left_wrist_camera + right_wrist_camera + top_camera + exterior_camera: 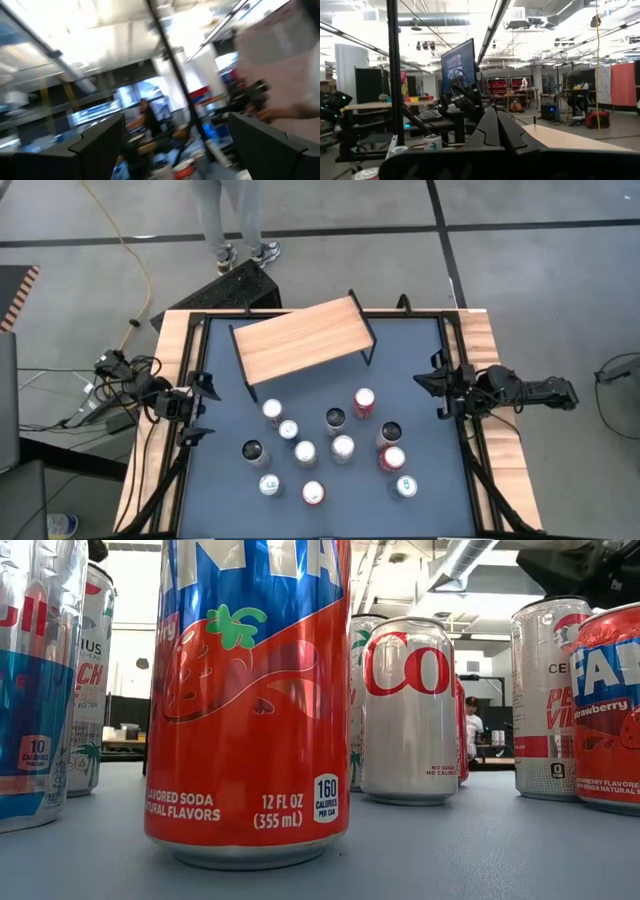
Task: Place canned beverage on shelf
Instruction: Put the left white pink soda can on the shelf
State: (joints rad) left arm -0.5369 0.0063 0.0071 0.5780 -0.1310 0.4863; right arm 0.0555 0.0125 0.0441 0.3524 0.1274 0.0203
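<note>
Currently shelf [300,338] empty, long axis skewed across table's far end; left claw [200,408] spread, right claw [438,385] clenched.

Shelf [300,340]: light wood rectangular board on thin black metal legs, standing upright at the far side of the table, rotated a bit askew to the table edges, top bare. Cans [332,448]: about a dozen, all upright on the dark mat in a loose cluster nearer the front, apart from the shelf. Mix of silver and red; closest to the low camera is a red strawberry soda [250,700].
</note>
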